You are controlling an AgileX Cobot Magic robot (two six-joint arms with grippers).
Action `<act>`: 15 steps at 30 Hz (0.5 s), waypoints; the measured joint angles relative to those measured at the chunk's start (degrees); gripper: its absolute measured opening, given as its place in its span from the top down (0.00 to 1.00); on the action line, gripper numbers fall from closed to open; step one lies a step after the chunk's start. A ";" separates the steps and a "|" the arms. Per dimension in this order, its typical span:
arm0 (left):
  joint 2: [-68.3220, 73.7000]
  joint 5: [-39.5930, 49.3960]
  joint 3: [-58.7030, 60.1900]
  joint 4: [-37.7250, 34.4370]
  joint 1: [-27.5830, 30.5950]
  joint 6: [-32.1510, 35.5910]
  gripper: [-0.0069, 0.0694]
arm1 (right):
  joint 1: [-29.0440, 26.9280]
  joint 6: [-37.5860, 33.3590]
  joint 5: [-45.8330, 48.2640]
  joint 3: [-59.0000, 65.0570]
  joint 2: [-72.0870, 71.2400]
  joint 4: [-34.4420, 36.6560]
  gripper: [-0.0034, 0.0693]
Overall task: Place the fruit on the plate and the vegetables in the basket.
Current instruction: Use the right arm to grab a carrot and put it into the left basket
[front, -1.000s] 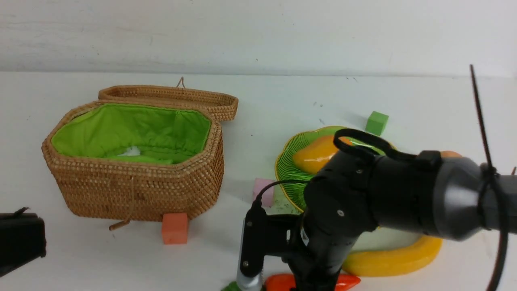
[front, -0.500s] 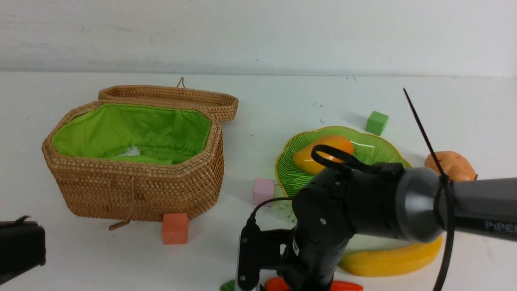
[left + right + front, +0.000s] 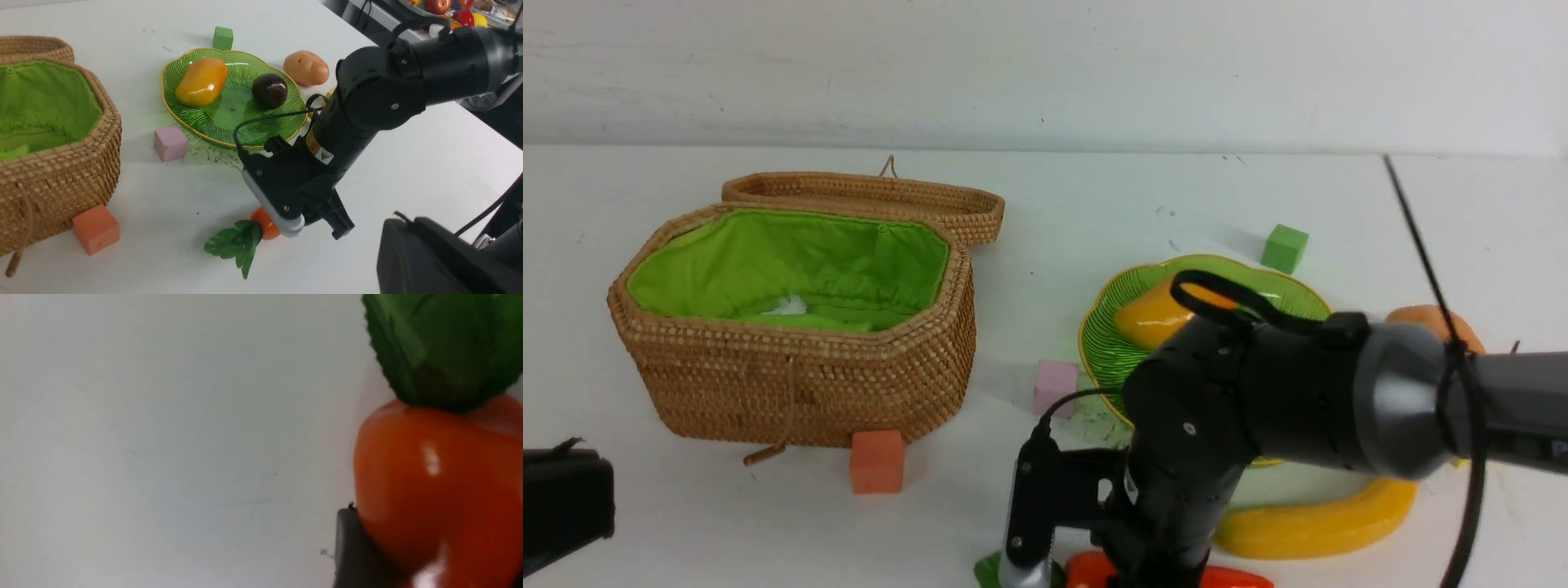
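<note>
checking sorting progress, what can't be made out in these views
- mangosteen: front view, behind the right arm.
- carrot: body behind that arm in left wrist view; front view's bottom edge cuts it.
- banana: right end hidden by the arm in front view.
- basket floor: near wall hides most of it in front view; left wrist view cuts it off.

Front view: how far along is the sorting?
Done: mango and mangosteen lie on the plate. In hand: the right gripper is closed on the carrot. Left: banana to the plate; carrot and potato to the basket.
</note>
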 joint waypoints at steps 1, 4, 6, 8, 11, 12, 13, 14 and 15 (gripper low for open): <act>0.00 0.00 0.00 0.00 0.00 0.00 0.91 | 0.00 1.69 0.32 -0.18 -1.58 0.90 0.48; 0.00 0.00 0.00 0.00 0.00 0.00 0.91 | 0.00 5.33 0.67 -0.37 -7.35 3.04 0.48; 0.00 0.00 0.00 0.12 0.00 0.00 0.91 | 0.00 6.76 0.58 -0.59 -10.41 3.31 0.48; 0.00 0.00 0.00 0.38 0.00 0.00 0.91 | 0.00 8.44 0.14 -0.58 -14.15 3.25 0.48; 0.00 0.00 0.00 1.05 0.00 0.00 0.90 | 0.00 11.02 -0.37 -1.19 -16.82 2.72 0.48; 0.00 0.00 0.00 1.57 0.00 0.00 0.90 | 0.00 12.06 -0.37 -1.86 -17.16 2.59 0.48; 0.00 0.00 0.00 1.84 0.00 0.00 0.90 | 0.00 12.50 -0.37 -2.01 -17.23 2.59 0.48; 0.00 0.00 0.00 2.99 0.00 0.00 0.90 | 0.00 13.41 -0.52 -3.46 -17.30 2.52 0.48; 0.00 0.00 0.00 4.32 0.00 0.00 0.90 | 0.00 14.06 -0.86 -4.78 -17.02 2.52 0.48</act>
